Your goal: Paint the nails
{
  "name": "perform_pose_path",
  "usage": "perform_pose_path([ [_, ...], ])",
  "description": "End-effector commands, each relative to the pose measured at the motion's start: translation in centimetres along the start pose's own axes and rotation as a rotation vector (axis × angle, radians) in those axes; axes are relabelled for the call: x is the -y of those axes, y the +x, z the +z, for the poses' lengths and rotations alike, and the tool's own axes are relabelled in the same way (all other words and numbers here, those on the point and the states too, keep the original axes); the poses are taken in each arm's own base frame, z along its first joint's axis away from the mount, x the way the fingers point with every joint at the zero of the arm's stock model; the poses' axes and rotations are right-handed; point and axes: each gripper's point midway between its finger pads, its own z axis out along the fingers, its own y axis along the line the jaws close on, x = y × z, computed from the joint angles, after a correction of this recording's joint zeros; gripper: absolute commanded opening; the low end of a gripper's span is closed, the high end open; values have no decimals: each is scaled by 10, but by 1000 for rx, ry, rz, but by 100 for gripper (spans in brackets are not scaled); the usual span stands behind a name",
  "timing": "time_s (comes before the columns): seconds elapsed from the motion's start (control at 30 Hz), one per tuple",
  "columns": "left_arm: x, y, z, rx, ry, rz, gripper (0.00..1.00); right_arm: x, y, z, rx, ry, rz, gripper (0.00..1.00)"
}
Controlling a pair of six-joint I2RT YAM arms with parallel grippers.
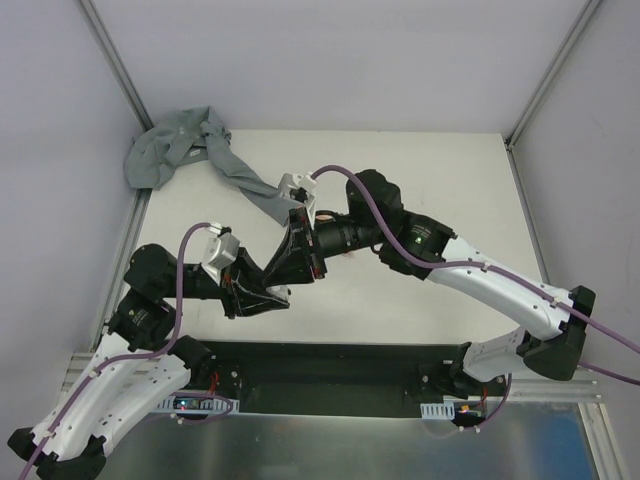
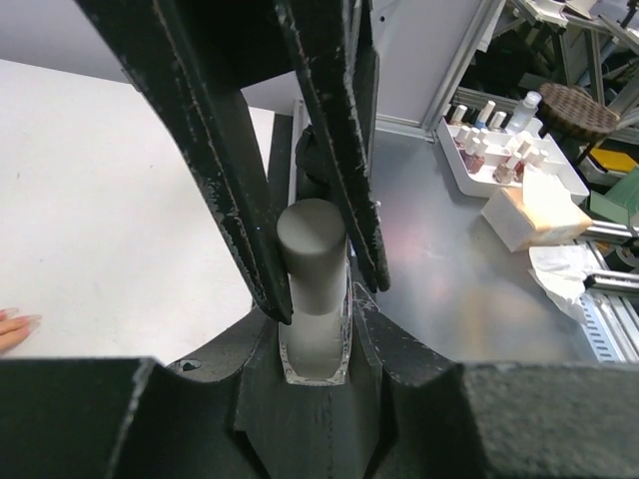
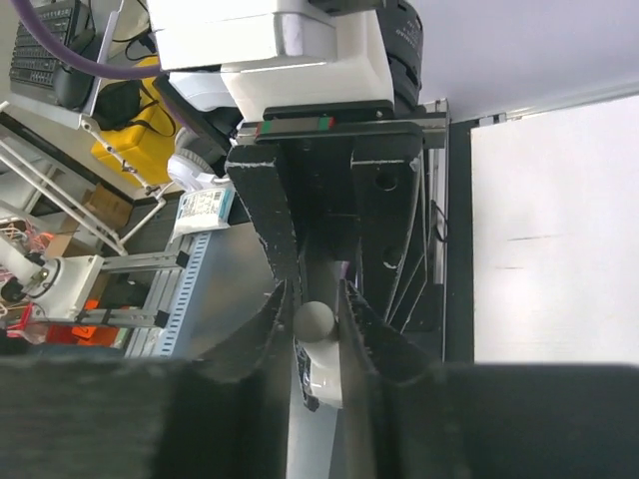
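Observation:
A small clear bottle of white polish (image 2: 318, 351) sits between the jaws of my left gripper (image 2: 316, 329), which is shut on it. Its grey cap (image 2: 312, 247) points at my right gripper (image 3: 316, 299), whose fingers (image 2: 344, 150) are pressed against both sides of the cap (image 3: 316, 319). In the top view the two grippers meet nose to nose, left (image 1: 298, 252) and right (image 1: 314, 241), and they hide the bottle. Just behind them lies the peach mannequin hand (image 1: 325, 213) at the end of its grey sleeve (image 1: 240, 175). Its fingertips with the nails (image 2: 14, 327) peek in at the left edge of the left wrist view.
The sleeve bunches up in the table's back left corner (image 1: 170, 148). Beyond the table's near edge, on a metal plate (image 2: 429, 269), stand a white tray of polish bottles (image 2: 499, 165), a tan and white block (image 2: 534, 215) and a crumpled tissue (image 2: 564, 274).

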Motion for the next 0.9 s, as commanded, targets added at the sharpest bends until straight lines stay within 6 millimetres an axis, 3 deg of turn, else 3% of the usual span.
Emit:
perform_pose_path([
  [0.0, -6, -38, 0, 95, -79, 105, 0, -9, -8, 0, 39, -7, -32, 8],
  [0.03, -16, -40, -1, 96, -137, 109, 0, -9, -4, -1, 37, 15, -43, 2],
  [0.1, -47, -59, -10, 145, -334, 145, 0, 21, 1, -7, 52, 237, -34, 1],
  [0.13, -59, -60, -14, 146, -406, 143, 0, 15, 4, -8, 54, 320, -96, 1],
  [0.17, -71, -60, -18, 143, -470, 147, 0, 67, 3, -42, 82, 762, -122, 1],
  [0.2, -92, -67, -29, 163, -597, 168, 0, 74, 1, -62, 107, 968, -153, 1],
  [0.23, -101, -69, -34, 171, -649, 174, 0, 61, 2, -65, 140, 1060, -161, 1],
  [0.27, -114, -67, -35, 158, -693, 162, 0, 71, 2, -93, 180, 1279, -173, 1],
  [0.3, -116, -72, -35, 158, -703, 176, 0, 68, 3, -96, 192, 1316, -174, 1],
  [0.37, -120, -71, -27, 131, -676, 162, 0, 60, 3, -87, 169, 1279, -174, 1],
  [0.4, -117, -75, -23, 134, -651, 163, 0, 60, 3, -82, 152, 1264, -180, 6],
  [0.47, -104, -73, -13, 116, -557, 163, 0, 49, -1, -61, 96, 1112, -227, 21],
  [0.5, -99, -71, -10, 109, -519, 161, 0, 41, -4, -57, 91, 1041, -231, 39],
  [0.53, -93, -68, -8, 102, -488, 160, 0, 42, -6, -54, 82, 982, -224, 49],
  [0.57, -81, -59, -3, 79, -412, 154, 0, 27, -2, -37, 50, 815, -203, 55],
  [0.6, -74, -55, -1, 70, -372, 150, 0, 20, -6, -39, 58, 752, -187, 61],
  [0.63, -65, -50, 0, 60, -325, 142, 0, 26, -10, -43, 65, 723, -167, 64],
  [0.67, -44, -40, 3, 37, -215, 140, 0, 14, -6, -37, 43, 613, -156, 67],
  [0.73, -27, -33, 3, 23, -136, 113, 0, 16, -12, -46, 56, 563, -153, 73],
  [0.77, -16, -27, 1, 17, -95, 107, 0, -1, -7, -40, 32, 434, -149, 75],
  [0.83, -3, -21, 0, 7, -35, 85, 0, -1, -9, -43, 37, 353, -152, 77],
  [0.87, 4, -17, -2, 5, -7, 86, 0, -14, -6, -39, 24, 257, -152, 77],
])
